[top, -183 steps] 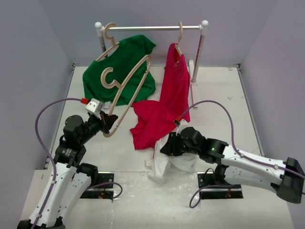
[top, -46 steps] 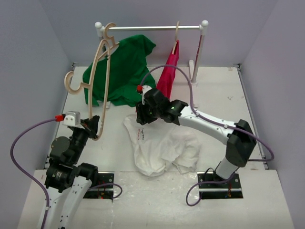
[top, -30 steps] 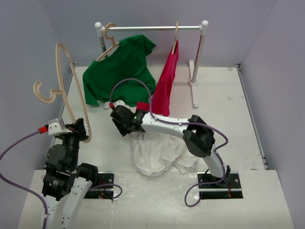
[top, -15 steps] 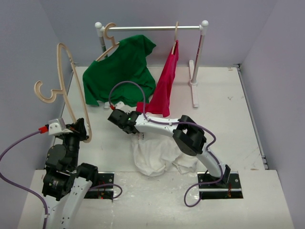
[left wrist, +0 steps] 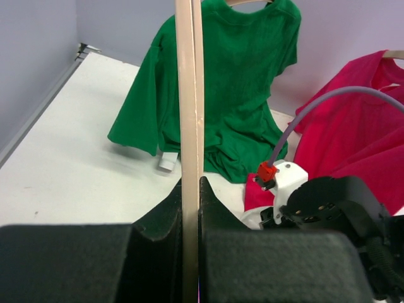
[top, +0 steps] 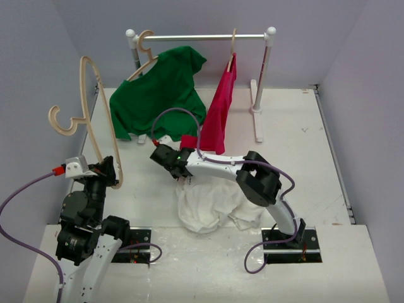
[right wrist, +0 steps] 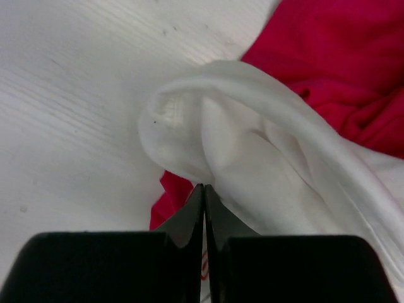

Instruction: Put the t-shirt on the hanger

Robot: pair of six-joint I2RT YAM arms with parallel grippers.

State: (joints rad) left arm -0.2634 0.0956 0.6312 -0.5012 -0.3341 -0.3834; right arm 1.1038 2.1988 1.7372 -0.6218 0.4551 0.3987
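A white t-shirt (top: 211,205) lies crumpled on the table at front centre. My right gripper (top: 183,178) reaches down to its far-left edge. In the right wrist view that gripper (right wrist: 203,188) is shut, its tips pinching a fold of the white t-shirt (right wrist: 252,139) at the collar. My left gripper (top: 113,177) is shut on the lower bar of a bare wooden hanger (top: 88,107) and holds it upright at the left. The bar of the hanger (left wrist: 189,95) stands between the jaws of the left gripper (left wrist: 191,189).
A clothes rack (top: 202,37) stands at the back, with a green t-shirt (top: 158,88) and a red t-shirt (top: 218,113) hung on it. The red t-shirt's hem (right wrist: 341,57) lies beside the white fold. Grey walls close in both sides.
My right gripper has closed onto the white t-shirt's edge and shifted to the left. The left arm and its hanger have moved to the left.
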